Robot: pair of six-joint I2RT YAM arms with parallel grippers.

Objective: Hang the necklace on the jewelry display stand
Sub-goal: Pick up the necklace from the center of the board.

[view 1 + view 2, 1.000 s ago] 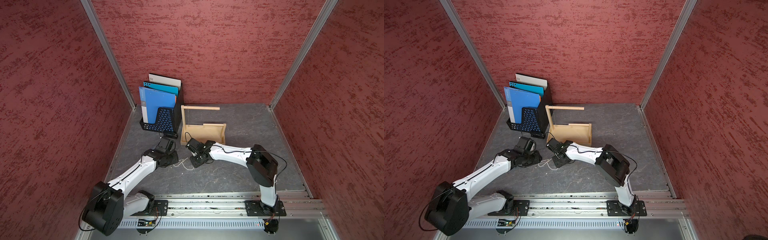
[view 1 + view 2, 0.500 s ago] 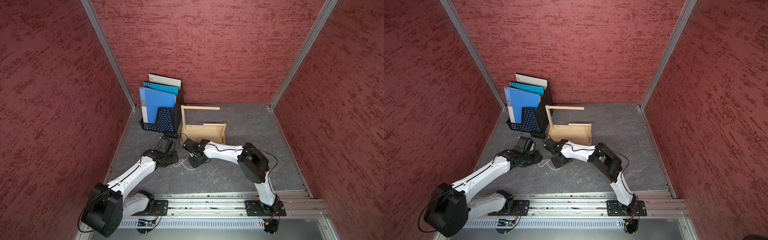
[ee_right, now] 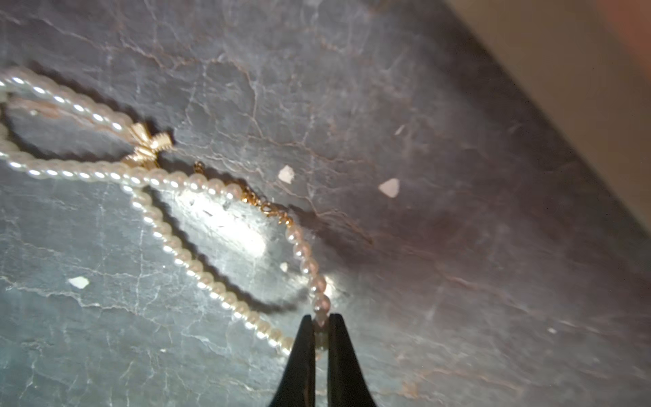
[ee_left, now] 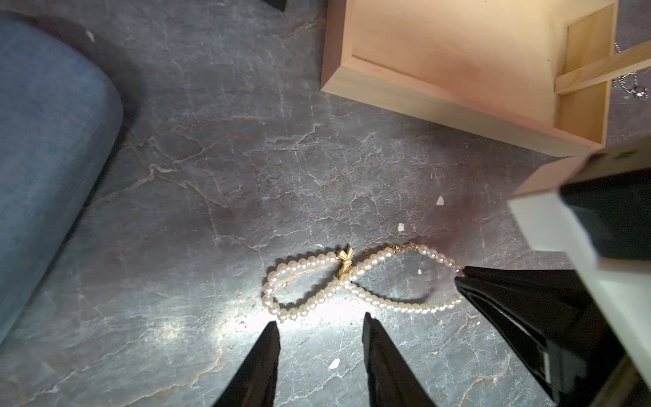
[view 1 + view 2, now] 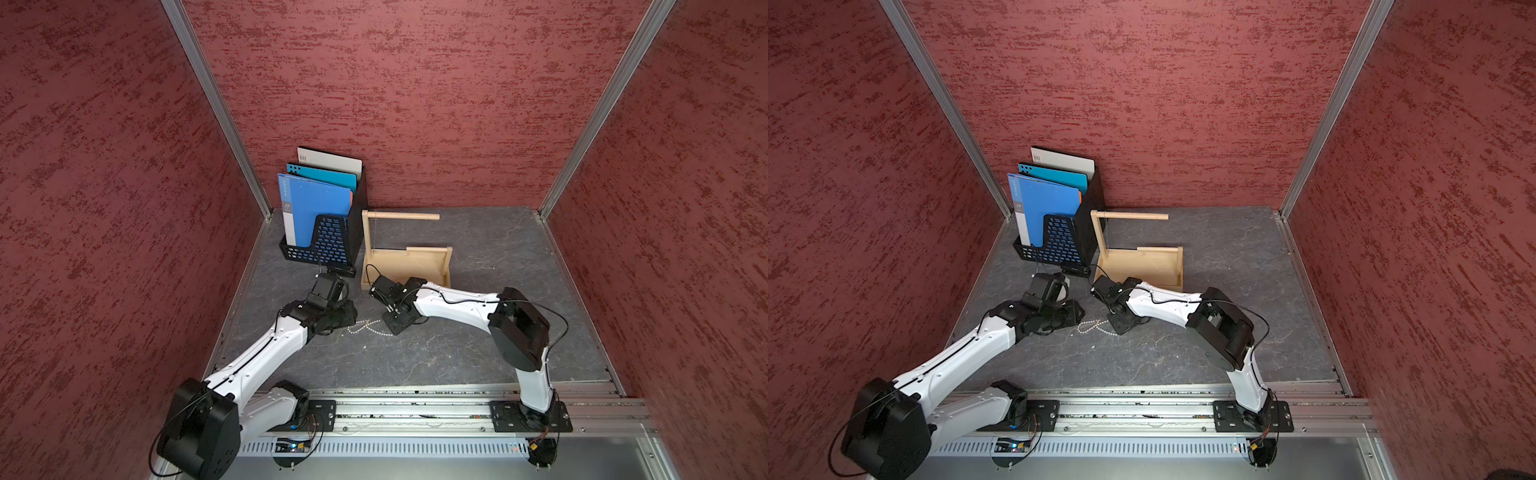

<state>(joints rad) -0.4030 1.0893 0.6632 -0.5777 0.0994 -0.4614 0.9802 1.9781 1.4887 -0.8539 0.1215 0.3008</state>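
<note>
Now your right end effector (image 3: 321, 327) pinches the necklace (image 3: 211, 183), lying on the desk (image 5: 415, 361) below the stand (image 5: 405, 266) at mid-frame; your left end effector (image 4: 320, 320) hovers open beside it.

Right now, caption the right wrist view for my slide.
Right gripper pinches the pearl necklace lying on the grey tabletop.
</note>
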